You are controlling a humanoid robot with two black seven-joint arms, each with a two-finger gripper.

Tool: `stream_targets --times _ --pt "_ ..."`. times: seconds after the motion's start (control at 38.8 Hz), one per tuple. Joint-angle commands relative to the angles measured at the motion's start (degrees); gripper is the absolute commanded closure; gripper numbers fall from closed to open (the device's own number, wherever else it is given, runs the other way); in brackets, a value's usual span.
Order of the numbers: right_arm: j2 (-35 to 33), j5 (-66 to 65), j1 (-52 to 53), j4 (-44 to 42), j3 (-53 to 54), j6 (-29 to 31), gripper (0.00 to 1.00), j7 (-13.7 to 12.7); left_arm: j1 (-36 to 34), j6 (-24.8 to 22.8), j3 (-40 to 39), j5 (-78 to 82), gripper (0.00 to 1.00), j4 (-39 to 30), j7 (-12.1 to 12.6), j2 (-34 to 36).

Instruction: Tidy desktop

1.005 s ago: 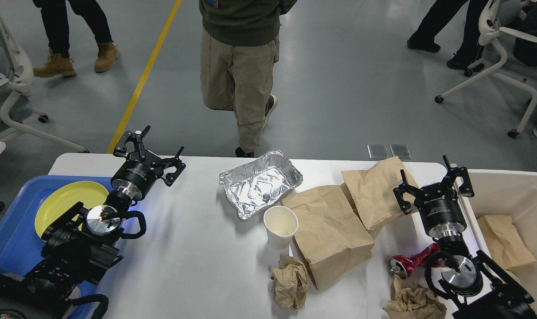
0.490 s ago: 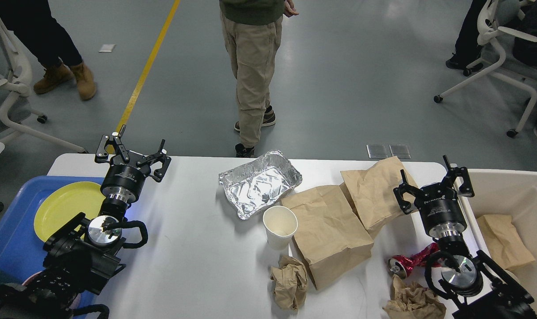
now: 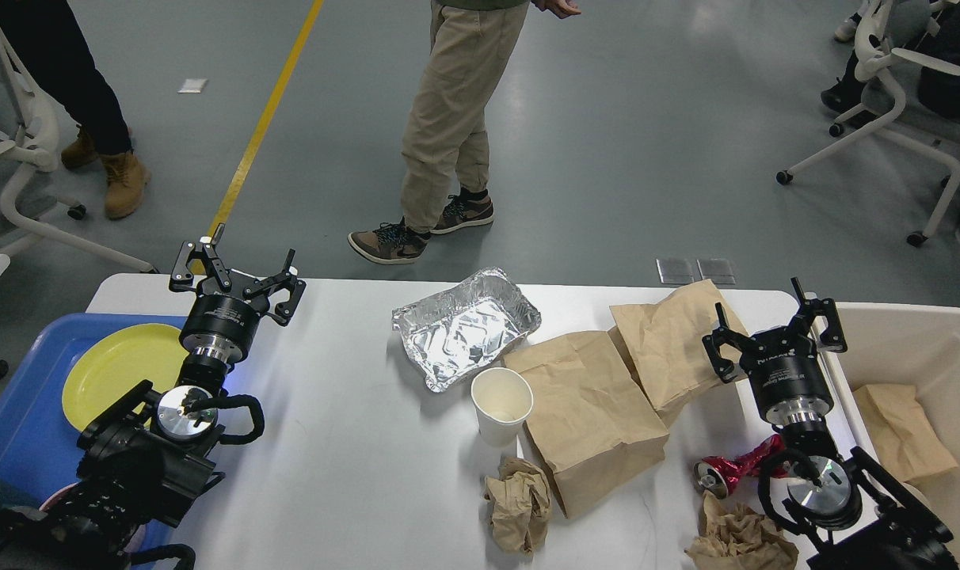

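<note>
- Desktop (image 3: 353, 443) is lying under both arms, spanning most of the view.
- Left gripper (image 3: 237, 273) is hovering spread wide, apparently over its far-left edge.
- Right gripper (image 3: 775, 326) is hanging wide beside its right end, empty.

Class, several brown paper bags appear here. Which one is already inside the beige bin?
The small folded paper bag at far right: it lies within the beige bin, while the two larger bags lie flat on the desktop.

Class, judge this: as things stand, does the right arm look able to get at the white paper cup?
Probably yes. The right gripper is open and holds nothing, and the paper cup stands upright, but two brown paper bags lie between them, so it would likely have to reach over those.
</note>
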Motion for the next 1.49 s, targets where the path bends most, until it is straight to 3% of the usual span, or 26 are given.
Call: stream_targets --times 0.0,0.26,0.49,0.64,0.72,0.9,1.08,1.47 --pt "-0.2 0.0 0.26 -0.23 -0.66 0.06 0.0 0.0 0.02 -0.01 -0.01 0.0 0.04 0.02 -0.02 0.01" --pt "-1.08 0.0 3.77 -1.82 -1.98 -0.56 0.0 -0.35 0.02 -0.01 -0.01 -0.09 0.04 0.02 -0.02 0.01" --pt "-6.0 0.0 13.78 -2.6 -3.12 -0.73 0.0 -0.35 0.02 -0.01 -0.01 0.0 0.04 0.02 -0.02 0.01" --pt "-13.2 0.0 21.69 -5.58 -11.45 -0.73 0.0 -0.35 0.02 -0.01 -0.01 0.0 0.04 0.02 -0.02 0.01" --pt "-15.93 0.09 27.48 -9.1 -18.47 -0.73 0.0 -0.35 0.02 -0.01 -0.01 0.0 0.04 0.02 -0.02 0.01" --pt "-21.73 0.61 47.87 -19.56 -56.85 -0.29 0.0 -0.44 -0.07 -0.01 0.08 0.0 0.04 0.02 -0.02 0.01" --pt "-21.47 4.65 63.17 -18.69 -97.39 -0.47 0.0 -0.44 -0.07 -0.01 0.08 0.0 0.04 0.02 -0.02 0.01" --pt "-22.88 5.71 70.39 -11.14 -112.97 -0.21 0.0 -0.35 0.02 -0.01 0.08 0.0 0.04 0.02 -0.02 0.01"
